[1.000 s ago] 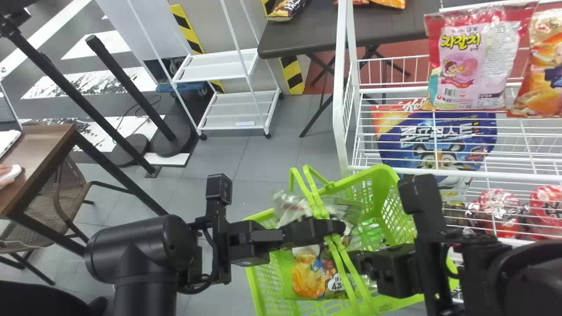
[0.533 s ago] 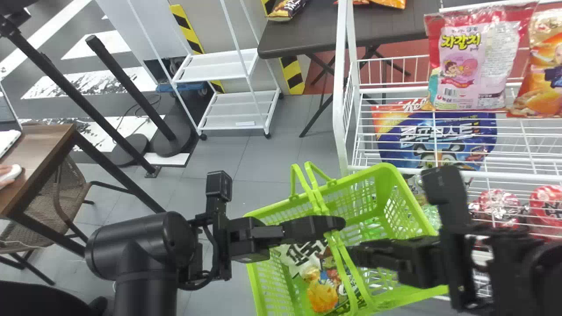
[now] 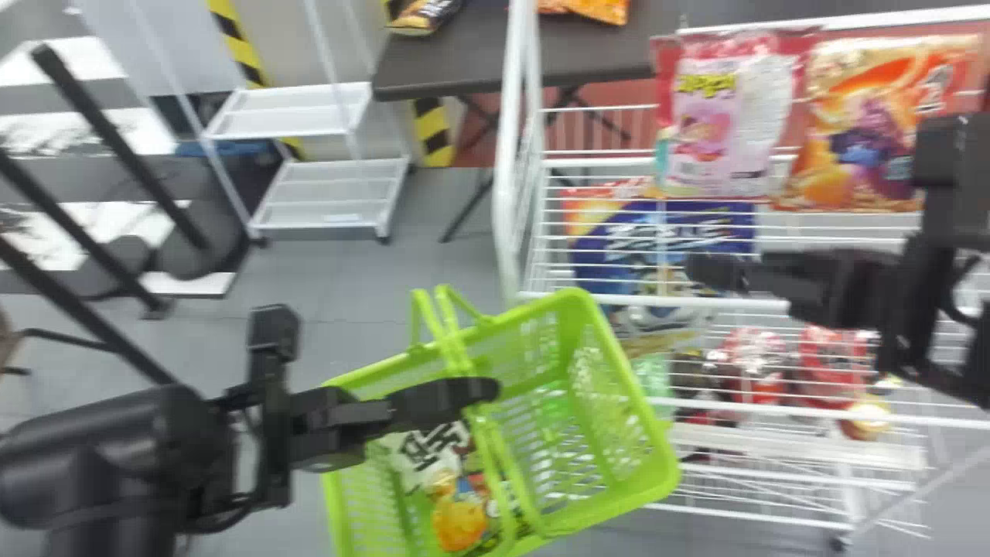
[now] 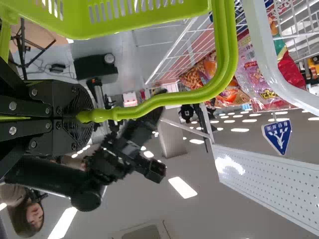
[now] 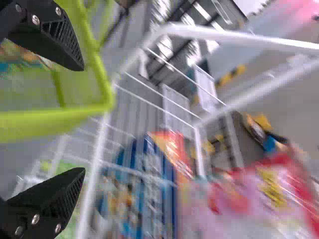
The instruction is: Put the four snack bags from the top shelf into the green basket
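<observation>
1. Head view: the green basket (image 3: 578, 309) sits before the white wire rack, with snack packaging (image 3: 458, 522) in the part nearer the robot's left. How many bags that makes I cannot tell.
2. Left gripper (image 4: 82, 117): its fingers are closed around the basket's handles (image 4: 227, 45), which keeps the green basket beside the rack.
3. Right gripper (image 5: 83, 119): its fingers stand wide apart with nothing between them. It is to the right of the green basket and beyond its near end, over the front of the rack.
4. Still to load: the pink-and-red snack bag (image 3: 727, 124) stands on the top shelf (image 3: 572, 298), beyond the green basket and to its right. The orange snack bag with purple figures (image 3: 874, 147) is next to it, farther right of the basket. The blue cereal bag (image 3: 657, 232), seen through the shelf wires, also lies beyond the basket, but I judge it belongs to a lower level and is no target.
5. Step in hand, as I judge it: between loads, with the right gripper free for another bag and the left on basket duty.
6. Next move: line the open fingers up with one of the two bags, close on its upper part without crushing it, lift it clear of the rail, then lower it into the green basket's roomier right end, avoiding the handles.
</observation>
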Tool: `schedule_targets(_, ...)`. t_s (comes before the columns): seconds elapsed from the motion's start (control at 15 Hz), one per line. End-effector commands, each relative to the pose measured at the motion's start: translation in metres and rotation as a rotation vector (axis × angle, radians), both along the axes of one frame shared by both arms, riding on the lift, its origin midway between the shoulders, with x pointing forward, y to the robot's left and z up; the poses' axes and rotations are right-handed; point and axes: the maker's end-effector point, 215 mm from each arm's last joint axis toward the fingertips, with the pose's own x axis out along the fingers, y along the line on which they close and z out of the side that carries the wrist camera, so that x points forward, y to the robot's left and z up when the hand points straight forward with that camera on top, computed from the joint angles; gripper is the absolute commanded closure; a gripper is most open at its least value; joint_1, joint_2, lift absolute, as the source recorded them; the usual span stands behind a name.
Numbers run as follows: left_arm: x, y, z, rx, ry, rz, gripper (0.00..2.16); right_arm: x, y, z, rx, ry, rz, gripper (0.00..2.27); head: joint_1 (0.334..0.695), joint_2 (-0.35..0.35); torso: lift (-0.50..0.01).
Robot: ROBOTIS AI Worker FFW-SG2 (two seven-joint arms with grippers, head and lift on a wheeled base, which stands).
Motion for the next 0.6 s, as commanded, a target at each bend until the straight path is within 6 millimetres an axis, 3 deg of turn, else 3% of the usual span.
schedule_targets(0.0, -0.002, -0.001, 0.002, -0.014, 0.006, -0.005, 2.15, 0.056, -0.023, 0.009, -0.052, -0.095, -0.081, 0.07, 0.695, 0.091, 0.0)
schedule_targets(0.27, -0.003, 0.009, -0.001, -0.013, 0.014, 0.022, 2.15, 0.136, -0.034, 0.009, -0.125, -0.232, -0.163, 0.07, 0.695, 0.031, 0.0)
schedule_targets(0.53, -0.004, 0.013, -0.003, -0.013, 0.021, 0.032, 2.15, 0.184, -0.016, -0.011, -0.175, -0.273, -0.158, 0.07, 0.695, 0.04, 0.0)
